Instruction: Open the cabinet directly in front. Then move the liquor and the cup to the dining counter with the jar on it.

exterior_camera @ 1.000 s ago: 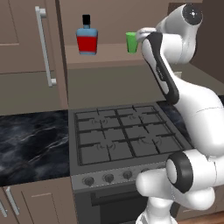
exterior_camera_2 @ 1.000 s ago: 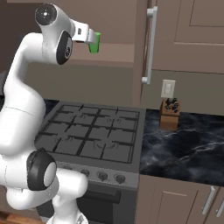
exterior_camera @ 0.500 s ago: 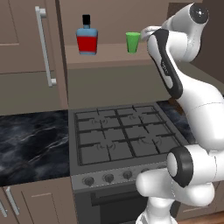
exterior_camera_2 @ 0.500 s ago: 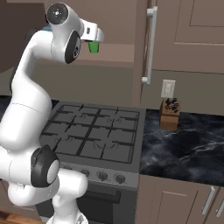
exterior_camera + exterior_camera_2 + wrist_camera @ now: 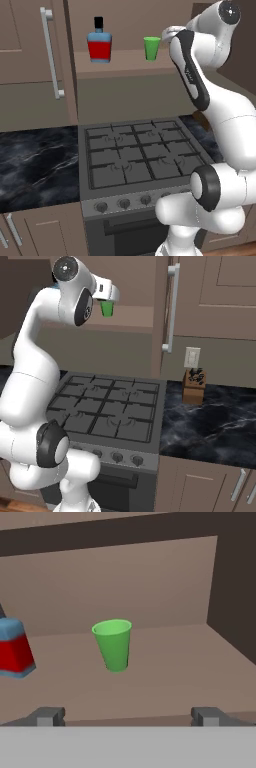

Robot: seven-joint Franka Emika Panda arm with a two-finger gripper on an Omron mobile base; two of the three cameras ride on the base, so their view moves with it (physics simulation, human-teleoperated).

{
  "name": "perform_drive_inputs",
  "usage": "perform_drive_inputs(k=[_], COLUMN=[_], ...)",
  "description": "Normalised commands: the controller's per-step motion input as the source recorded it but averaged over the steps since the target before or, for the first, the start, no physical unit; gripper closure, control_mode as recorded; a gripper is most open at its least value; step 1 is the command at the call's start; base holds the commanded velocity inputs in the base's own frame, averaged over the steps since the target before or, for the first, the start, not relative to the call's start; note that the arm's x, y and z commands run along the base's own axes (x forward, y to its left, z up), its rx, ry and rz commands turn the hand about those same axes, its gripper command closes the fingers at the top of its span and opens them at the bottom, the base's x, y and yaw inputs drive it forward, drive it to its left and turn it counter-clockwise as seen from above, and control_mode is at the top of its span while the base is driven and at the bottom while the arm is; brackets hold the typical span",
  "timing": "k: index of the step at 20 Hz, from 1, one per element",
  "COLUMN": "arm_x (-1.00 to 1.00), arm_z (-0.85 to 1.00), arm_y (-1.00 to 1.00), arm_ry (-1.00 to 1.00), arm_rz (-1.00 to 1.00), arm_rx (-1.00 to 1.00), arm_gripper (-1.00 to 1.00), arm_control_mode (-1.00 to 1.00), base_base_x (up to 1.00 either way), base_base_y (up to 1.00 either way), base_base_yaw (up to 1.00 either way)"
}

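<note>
The gripper (image 5: 125,716), released wide, faces the green cup (image 5: 113,645) beside the liquor (image 5: 99,42) in the opened cabinet (image 5: 50,55); neither item is moved yet.

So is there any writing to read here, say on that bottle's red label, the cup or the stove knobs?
None can be read.
The liquor: its red label shows as a plain red band, no letters.
The cup: plain green, no print.
The stove: its knobs carry no markings that can be made out.
The knife block and the wall outlet: no text visible.
</note>
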Motion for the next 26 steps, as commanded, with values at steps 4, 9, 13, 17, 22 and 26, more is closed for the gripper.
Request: perform_drive_inputs(k=[4,9,13,17,22,26], arm_x=[0.05,0.29,0.37,0.31,0.46,0.47], arm_z=[0.00,0.00,0.00,0.00,0.00,0.00], arm_y=[0.00,0.00,0.00,-0.01,-0.02,-0.08], arm_ry=[0.00,0.00,0.00,0.00,0.01,0.02], arm_rz=[0.00,0.00,0.00,0.00,0.00,0.00], arm_rx=[0.00,0.00,0.00,0.00,0.00,0.00], arm_gripper=[-1.00,-1.00,-1.00,-1.00,-1.00,-1.00], arm_control_mode=[-1.00,-1.00,-1.00,-1.00,-1.00,-1.00], base_base_x=[0.00,0.00,0.00,0.00,0.00,0.00], base_base_y=[0.00,0.00,0.00,0.00,0.00,0.00], base_base_yaw=[0.00,0.00,0.00,0.00,0.00,0.00])
